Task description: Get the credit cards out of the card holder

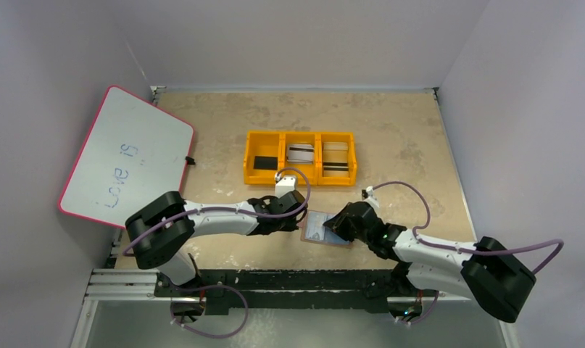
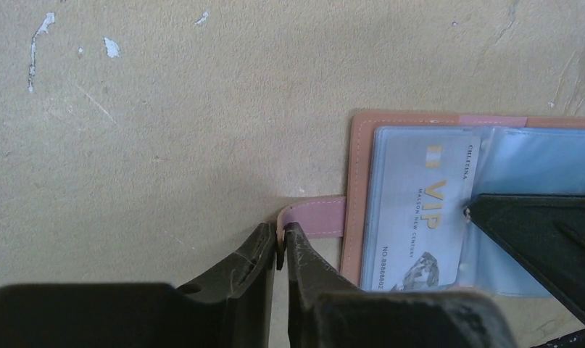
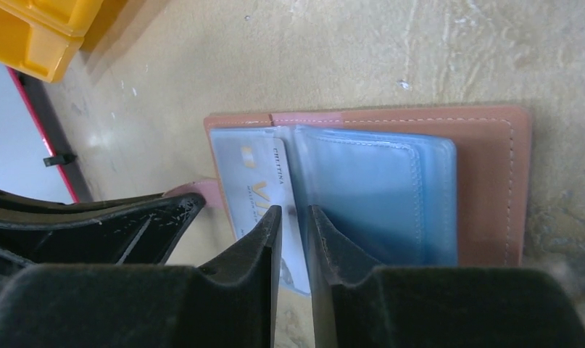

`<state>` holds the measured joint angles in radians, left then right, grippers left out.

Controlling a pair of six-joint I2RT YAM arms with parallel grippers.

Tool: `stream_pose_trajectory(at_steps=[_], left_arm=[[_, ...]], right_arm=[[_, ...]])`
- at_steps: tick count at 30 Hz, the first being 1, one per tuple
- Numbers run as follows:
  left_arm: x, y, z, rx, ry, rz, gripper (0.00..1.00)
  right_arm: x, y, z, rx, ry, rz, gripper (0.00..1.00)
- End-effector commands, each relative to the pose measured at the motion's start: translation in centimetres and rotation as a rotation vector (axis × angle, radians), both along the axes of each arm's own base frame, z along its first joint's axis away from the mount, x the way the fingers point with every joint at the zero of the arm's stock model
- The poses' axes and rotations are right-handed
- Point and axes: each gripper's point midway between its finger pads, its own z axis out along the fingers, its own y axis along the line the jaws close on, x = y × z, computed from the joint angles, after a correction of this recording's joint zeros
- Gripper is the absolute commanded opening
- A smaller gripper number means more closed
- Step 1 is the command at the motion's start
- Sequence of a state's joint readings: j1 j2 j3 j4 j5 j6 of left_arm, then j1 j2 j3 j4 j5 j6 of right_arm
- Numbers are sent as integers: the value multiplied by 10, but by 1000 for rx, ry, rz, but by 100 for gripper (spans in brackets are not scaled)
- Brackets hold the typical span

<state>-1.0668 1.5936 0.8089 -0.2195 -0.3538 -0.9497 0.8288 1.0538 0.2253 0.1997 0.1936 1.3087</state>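
While the left gripper (image 2: 279,239) is pinching the tab (image 2: 322,217) and anchoring the open holder (image 3: 492,167) by the bench's near edge, the right gripper (image 3: 293,217) is straddling the card (image 2: 420,210) with jaws barely apart; whether it is gripping, I cannot tell. It should be drawing the card straight along its sleeve, not lifting. Showing: one holder, several cards, one tray (image 1: 300,156).

Card holder (image 3: 492,181) looks like matte tan leather with stitched edges, the sleeves (image 3: 369,196) just beyond the scuffed matte-black plastic fingers (image 3: 253,254) are shiny soft plastic over a glossy card (image 3: 256,188), and the table (image 3: 347,58) past them is rough and chipped.
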Motion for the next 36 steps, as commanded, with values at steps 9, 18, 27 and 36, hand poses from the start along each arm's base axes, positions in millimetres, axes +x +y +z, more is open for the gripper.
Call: stream_pose_trajectory(at_steps=[9,18,27,36], left_arm=[[6,35,12,29,-68,129,0],[-4,47,15,12,-57,139,0],[8,79,46,79,-157,243,26],[17,70,100,-33,-240,238,38]], right_arm=[[5,27,14,83,-57,121,20],[12,57,14,143,-55,200,22],[25,39,15,-36,-41,153,23],[31,8,45,-170,-144,129,33]])
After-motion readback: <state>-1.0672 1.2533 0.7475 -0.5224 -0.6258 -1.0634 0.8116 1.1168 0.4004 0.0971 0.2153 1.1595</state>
